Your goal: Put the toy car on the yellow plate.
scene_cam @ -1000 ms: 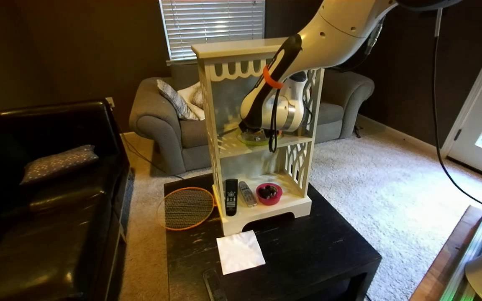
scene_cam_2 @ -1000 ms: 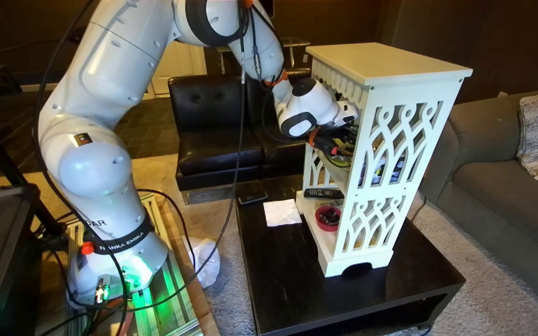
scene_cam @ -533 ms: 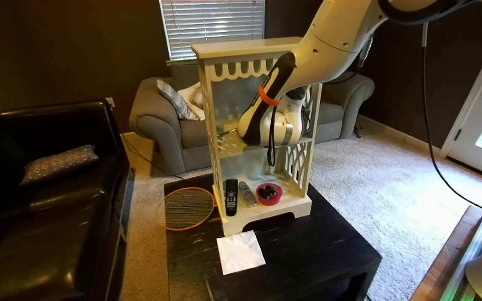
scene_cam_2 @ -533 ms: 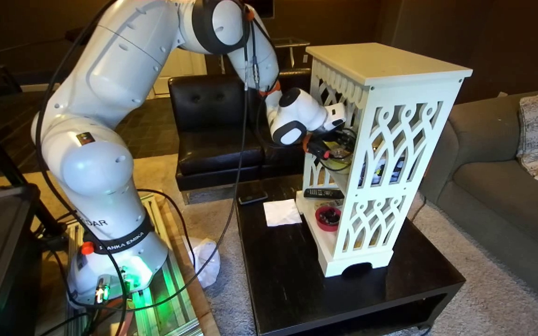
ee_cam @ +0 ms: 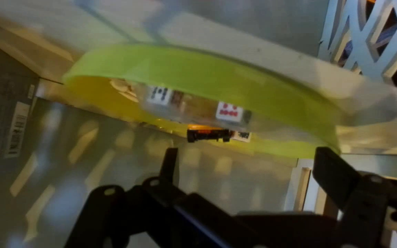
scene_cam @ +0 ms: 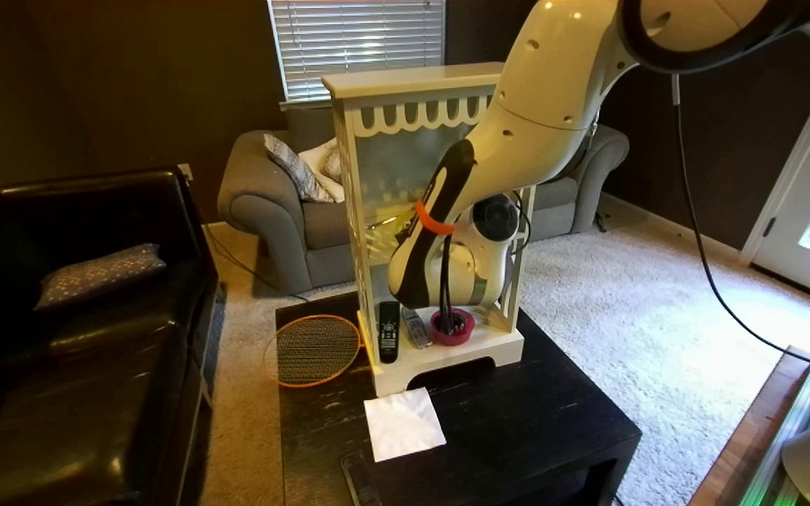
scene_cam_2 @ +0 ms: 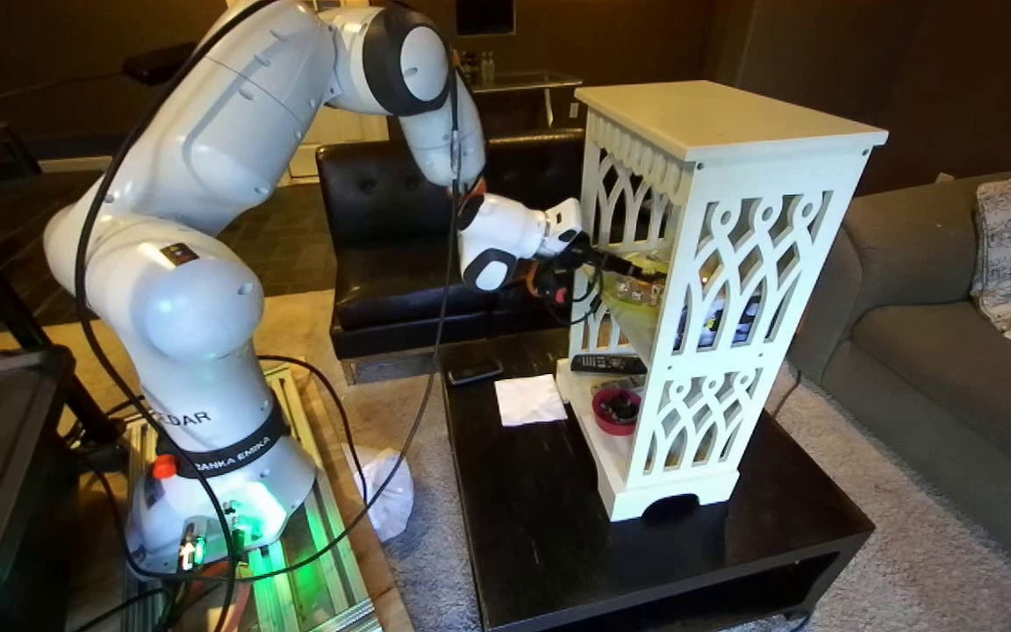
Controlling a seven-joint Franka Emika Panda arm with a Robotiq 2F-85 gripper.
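Observation:
In the wrist view the yellow plate (ee_cam: 191, 69) sits on the middle shelf, its pale yellow-green rim across the picture. The toy car (ee_cam: 209, 133), small, orange and black with dark wheels, shows within the plate's outline, partly hidden by a clear case of marked white tiles (ee_cam: 230, 112). My gripper (ee_cam: 246, 151) is open, with nothing between its fingers (ee_cam: 169, 167); the plate and the car show beyond its fingertips. In an exterior view my gripper (scene_cam_2: 641, 270) reaches into the shelf from the front, close over the plate (scene_cam_2: 633, 309). The arm hides the plate in an exterior view.
The white shelf unit (scene_cam_2: 760, 132) has a top board above the gripper and lattice sides. Below are a black remote (scene_cam: 389, 330), a grey remote (scene_cam: 416, 327) and a pink-red bowl (scene_cam: 465, 332) of dark things. A white napkin (scene_cam: 405, 425) lies on the black table (scene_cam: 517, 422).
The arm's wrist has drawn back and lowered, tilting so the gripper points into the shelf. The arm now covers the plate in an exterior view. The shelf items have not visibly moved.

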